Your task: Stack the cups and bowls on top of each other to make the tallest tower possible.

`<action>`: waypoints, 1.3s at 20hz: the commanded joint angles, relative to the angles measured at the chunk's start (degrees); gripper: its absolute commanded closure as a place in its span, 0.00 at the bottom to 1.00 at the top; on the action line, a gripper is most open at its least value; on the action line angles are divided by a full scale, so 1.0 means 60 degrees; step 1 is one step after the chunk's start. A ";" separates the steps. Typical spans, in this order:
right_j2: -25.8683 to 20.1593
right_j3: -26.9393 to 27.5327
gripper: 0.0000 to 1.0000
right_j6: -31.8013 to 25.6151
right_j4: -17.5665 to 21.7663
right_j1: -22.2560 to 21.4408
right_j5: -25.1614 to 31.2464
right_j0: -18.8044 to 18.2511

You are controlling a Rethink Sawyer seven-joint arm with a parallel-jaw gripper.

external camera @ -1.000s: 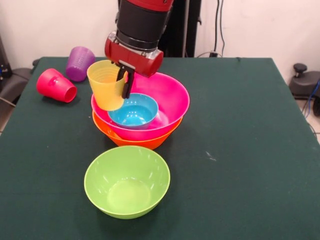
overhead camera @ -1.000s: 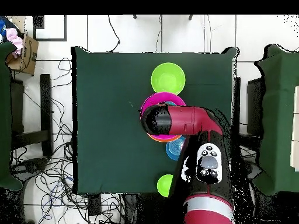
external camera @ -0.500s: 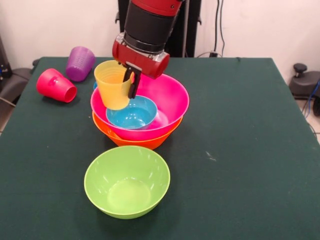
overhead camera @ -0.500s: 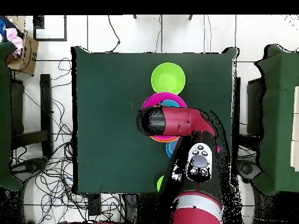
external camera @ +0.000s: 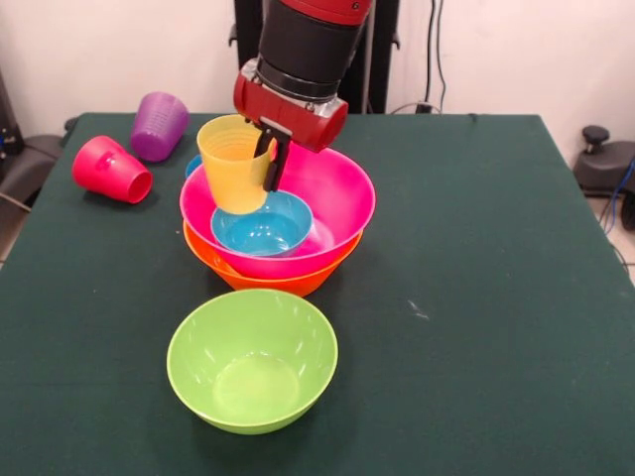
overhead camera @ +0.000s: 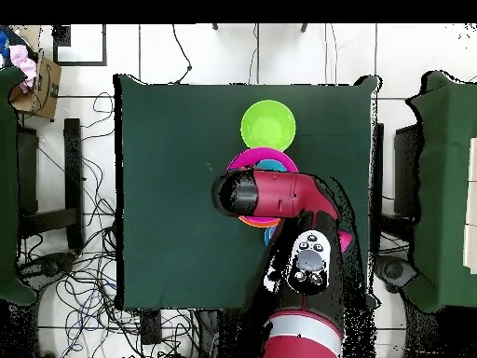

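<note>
My gripper (external camera: 266, 163) is shut on the rim of the yellow cup (external camera: 234, 171), which hangs upright over the left side of the pink bowl (external camera: 342, 198). That pink bowl sits nested in the orange bowl (external camera: 278, 283) and holds a blue bowl (external camera: 270, 234) just below the cup. In front of this stack stands a green bowl (external camera: 252, 359), also seen as the green bowl (overhead camera: 268, 124) from overhead. The red cup (external camera: 111, 170) lies on its side at the left, beside the purple cup (external camera: 159, 125). In the overhead view the arm (overhead camera: 279, 198) hides the gripper and most of the pink bowl (overhead camera: 250, 157).
A sliver of another blue bowl (external camera: 191, 165) peeks out behind the yellow cup. The dark green table (external camera: 476, 297) has open cloth on its right half. Cables and chairs surround the table (overhead camera: 168, 186) on the floor.
The gripper has carried the yellow cup to the right in the front view, from the pink bowl's left rim to above its inside, near the blue bowl.
</note>
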State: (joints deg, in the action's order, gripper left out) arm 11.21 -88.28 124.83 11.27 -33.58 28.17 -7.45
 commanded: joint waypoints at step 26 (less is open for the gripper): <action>0.0335 0.0011 1.00 0.1737 -0.1350 0.0905 -0.0879 0.0916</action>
State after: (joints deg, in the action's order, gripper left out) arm 15.57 -88.26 124.83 5.67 -28.71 25.12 -3.11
